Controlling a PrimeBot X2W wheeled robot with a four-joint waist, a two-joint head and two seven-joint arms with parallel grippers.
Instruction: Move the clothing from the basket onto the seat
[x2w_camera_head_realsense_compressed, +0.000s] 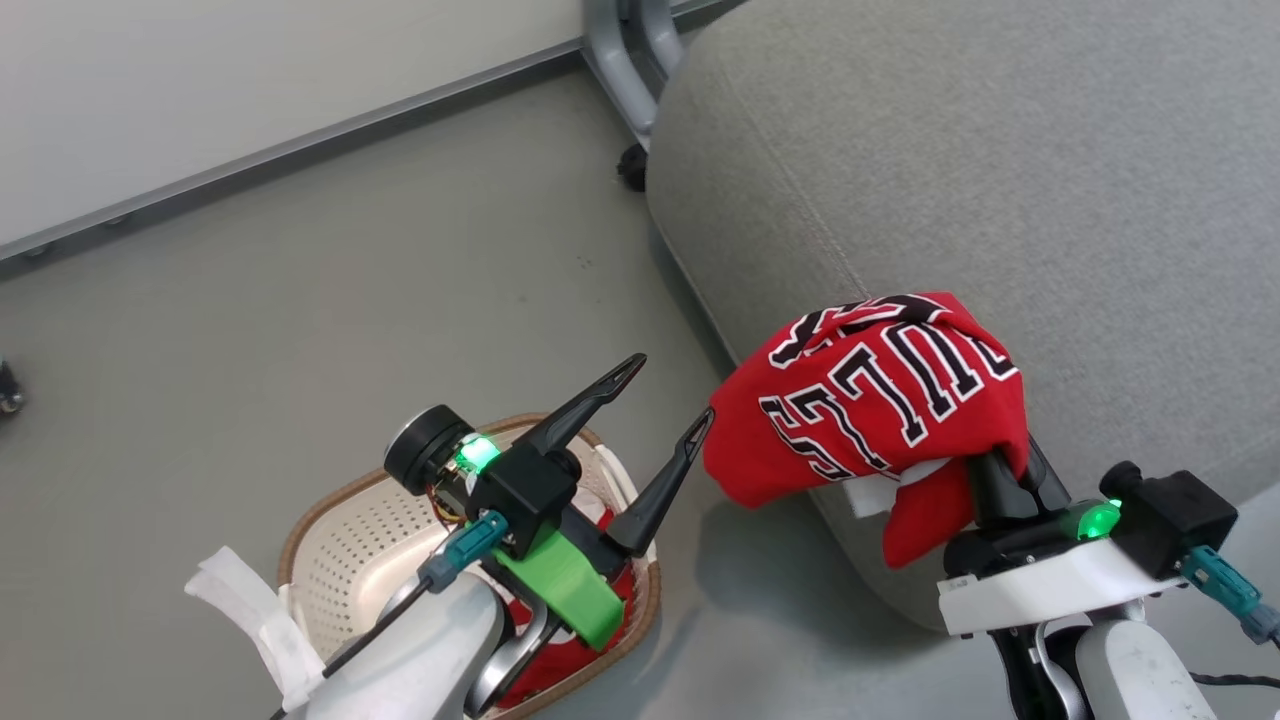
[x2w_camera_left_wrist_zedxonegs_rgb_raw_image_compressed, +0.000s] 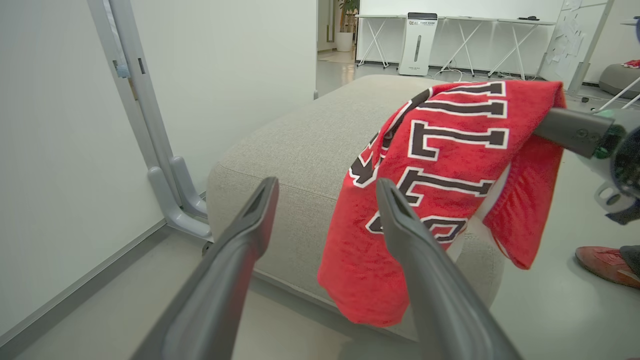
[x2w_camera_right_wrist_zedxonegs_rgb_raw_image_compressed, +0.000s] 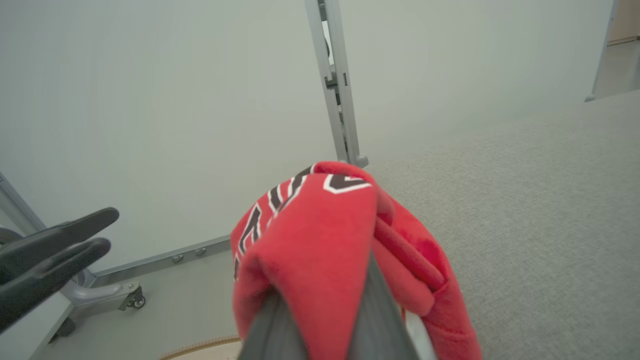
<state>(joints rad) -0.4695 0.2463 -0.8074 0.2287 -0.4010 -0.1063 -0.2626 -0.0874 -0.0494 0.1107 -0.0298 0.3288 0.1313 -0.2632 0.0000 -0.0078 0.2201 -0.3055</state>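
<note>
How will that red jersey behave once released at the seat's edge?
Likely floppy: the red jersey droops in folds from the right gripper. It may slide off, since much of it hangs beside the seat edge.

Grey floor (x2w_camera_head_realsense_compressed: 300, 300) — on it the basket (x2w_camera_head_realsense_compressed: 350, 550), the large grey seat (x2w_camera_head_realsense_compressed: 1000, 150) near it, a red shoe (x2w_camera_left_wrist_zedxonegs_rgb_raw_image_compressed: 600, 265)

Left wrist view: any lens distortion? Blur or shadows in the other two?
Left wrist view: wide angle, the grey frame post leans and the left gripper's fingers loom large; the clothing is sharp. Right wrist view: clothing bunched on the right gripper is soft, too near the lens. Head view: even light, soft shadow on the floor under the clothing, green wrist lights bloom.
</note>
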